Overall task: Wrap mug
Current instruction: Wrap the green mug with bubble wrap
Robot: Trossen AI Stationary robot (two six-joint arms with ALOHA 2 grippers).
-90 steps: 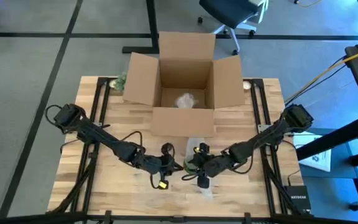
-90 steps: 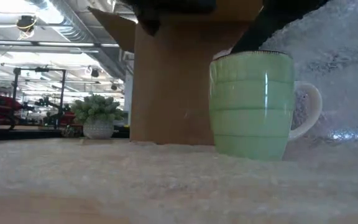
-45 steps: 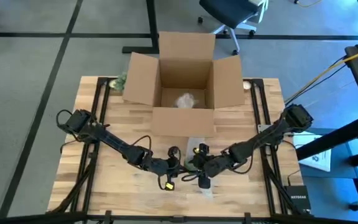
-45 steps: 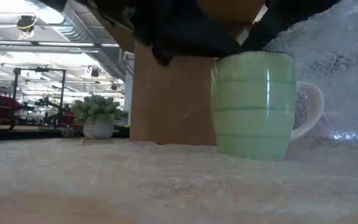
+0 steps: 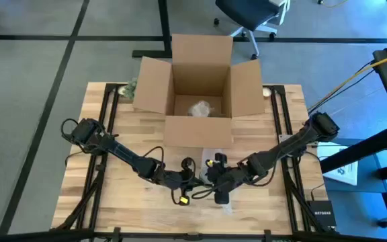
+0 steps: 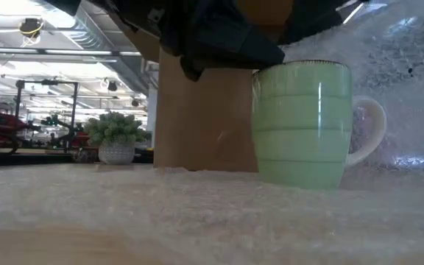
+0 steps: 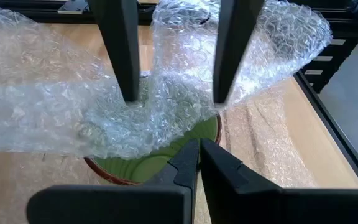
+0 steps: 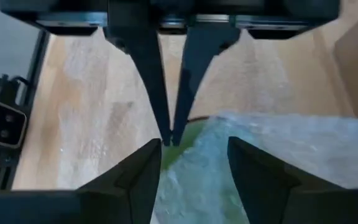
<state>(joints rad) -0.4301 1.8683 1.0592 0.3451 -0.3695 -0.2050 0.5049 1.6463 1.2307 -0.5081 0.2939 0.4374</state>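
Observation:
A pale green mug [image 6: 299,125] stands upright on its base on a sheet of bubble wrap [image 5: 220,202], at the middle of the table's near half. Part of the wrap [image 7: 185,81] is raised and draped over the mug's mouth. My left gripper [image 7: 174,101] is open above the mug and points down, with the wrap [image 8: 278,155] between its fingers. My right gripper [image 7: 197,146] is shut. Its tips are at the mug's rim [image 8: 188,134], beside the wrap's edge. My right gripper comes from the table's right and slants down, its shut fingertips [image 8: 169,140] at the mug's rim where the wrap's edge [image 7: 188,132] ends. I cannot tell whether it pinches the wrap or only touches it. My left gripper has its two spread fingertips [image 7: 129,96] down in the wrap bunched over the mug's mouth [image 7: 166,112]. The fingers come from above and nothing is pinched between them. The raised fold [image 7: 278,37] stands up behind them.
An open cardboard box [image 5: 200,94] stands at the table's far middle, close behind the mug, with a wrapped bundle [image 5: 200,107] inside. A small potted plant [image 6: 116,136] sits at the far left corner. Bare wood lies to the left and right of the arms.
My left gripper has gone toward the table's right edge, up to the mug, and now hangs over its rim. My right gripper has stayed over the mug with the wrap.

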